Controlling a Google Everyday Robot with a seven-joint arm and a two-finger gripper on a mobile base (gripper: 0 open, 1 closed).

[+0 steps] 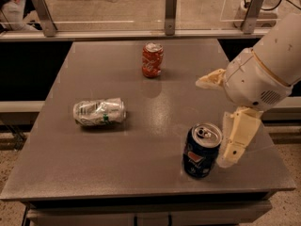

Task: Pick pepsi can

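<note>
The pepsi can (201,150) stands upright near the table's front right, dark navy with a round logo and a silver top. My gripper (212,123) is open, just above and to the right of it. One cream finger (236,138) hangs down close beside the can's right side. The other finger (210,81) points left, farther back over the table. Nothing is held between them.
A red cola can (152,60) stands upright at the table's back middle. A crushed silver-and-green can (99,112) lies on its side at the left. The grey table (113,149) has a glass rail with metal posts (170,12) behind it.
</note>
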